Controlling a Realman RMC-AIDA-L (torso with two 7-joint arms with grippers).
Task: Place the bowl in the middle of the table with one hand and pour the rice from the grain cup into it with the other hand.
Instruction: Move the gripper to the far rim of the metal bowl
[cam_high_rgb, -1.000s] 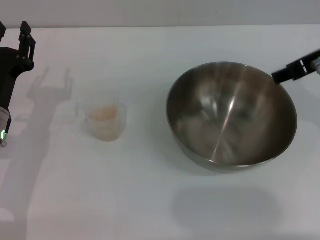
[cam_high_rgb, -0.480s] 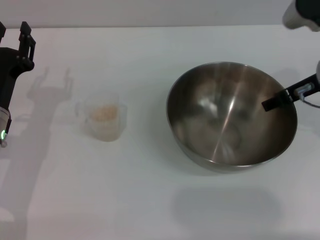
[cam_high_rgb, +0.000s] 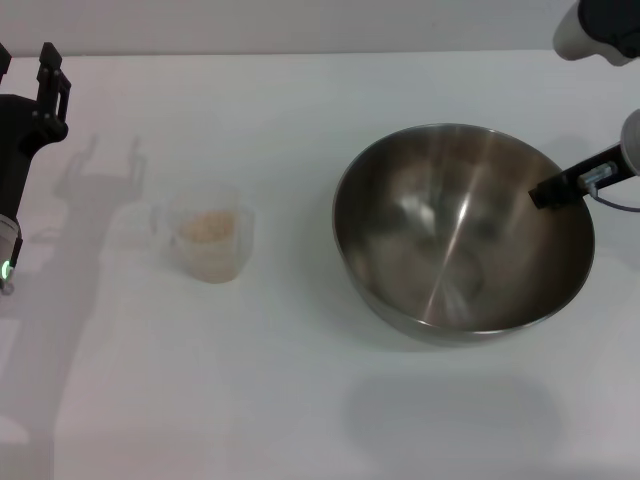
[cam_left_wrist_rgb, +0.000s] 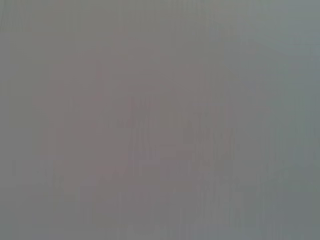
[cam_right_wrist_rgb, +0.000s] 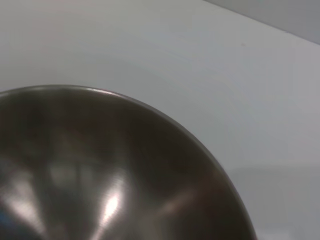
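The white table (cam_high_rgb: 300, 400) holds the steel bowl (cam_high_rgb: 463, 230) off to the right, not yet centred. The right gripper (cam_high_rgb: 560, 187) hangs over the bowl's right rim; whether it grips I cannot tell. The bowl needs clamping, then sliding leftward. The grain cup (cam_high_rgb: 208, 240) of rice (cam_high_rgb: 207, 227) waits left, near the parked, spread left gripper (cam_high_rgb: 30, 75)

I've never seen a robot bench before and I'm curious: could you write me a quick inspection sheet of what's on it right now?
Surface: plain white table, shadows only.
Job's things: large shiny stainless-steel bowl, empty, on the robot's right side; small clear plastic grain cup holding beige rice, upright, apart from the bowl.
Clutter: nothing seen.
Grippers: black left gripper at the table's far left corner, away from the cup; right gripper over the bowl's rim.
Cables: thin wire by the right gripper.
Surroundings: grey wall.
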